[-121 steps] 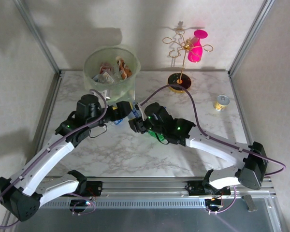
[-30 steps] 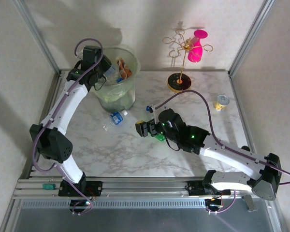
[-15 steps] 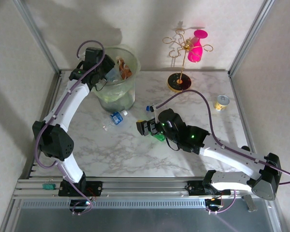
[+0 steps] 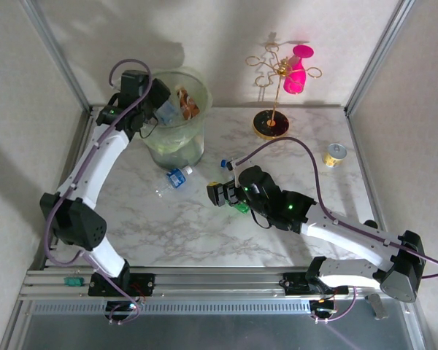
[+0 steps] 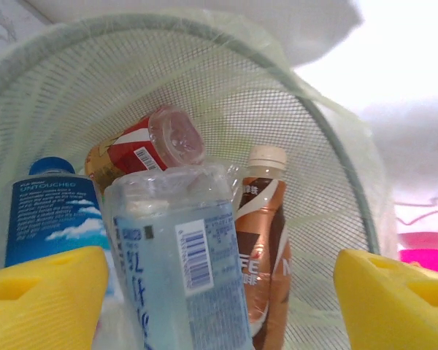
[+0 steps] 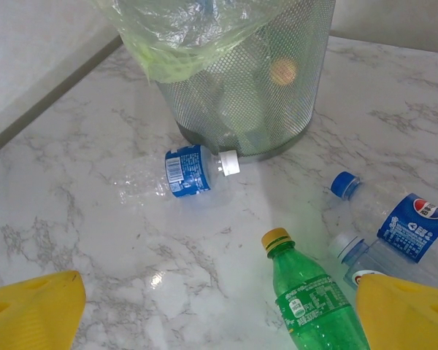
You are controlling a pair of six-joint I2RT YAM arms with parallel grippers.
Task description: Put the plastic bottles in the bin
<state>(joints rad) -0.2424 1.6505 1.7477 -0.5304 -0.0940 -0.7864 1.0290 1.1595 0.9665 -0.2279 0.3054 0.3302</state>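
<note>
The bin [image 4: 196, 91] stands at the back left, a pale-green mesh bucket with a liner. My left gripper [image 4: 159, 104] hangs over its rim, open. Between its fingers [image 5: 51, 292] sits a clear bottle with a pale-blue label [image 5: 179, 270], with a wide gap to the right finger. Below lie a copper-brown bottle [image 5: 266, 219], a red-labelled one [image 5: 157, 138] and a blue-labelled one [image 5: 51, 219]. My right gripper [image 4: 215, 195] is open well above the table beside a green bottle [image 6: 314, 299]. A clear blue-labelled bottle [image 6: 190, 169] lies by the bin [image 6: 277, 95].
Two more clear bottles with blue labels [image 6: 409, 226] lie right of the green one. A gold wire stand [image 4: 276, 87] with a pink cup [image 4: 298, 69] is at the back. A yellow can [image 4: 336, 154] sits at the right. Metal frame posts bound the table.
My left gripper's jaws have narrowed slightly, and that arm has moved a good way to over the bin. The right arm has hardly moved.
</note>
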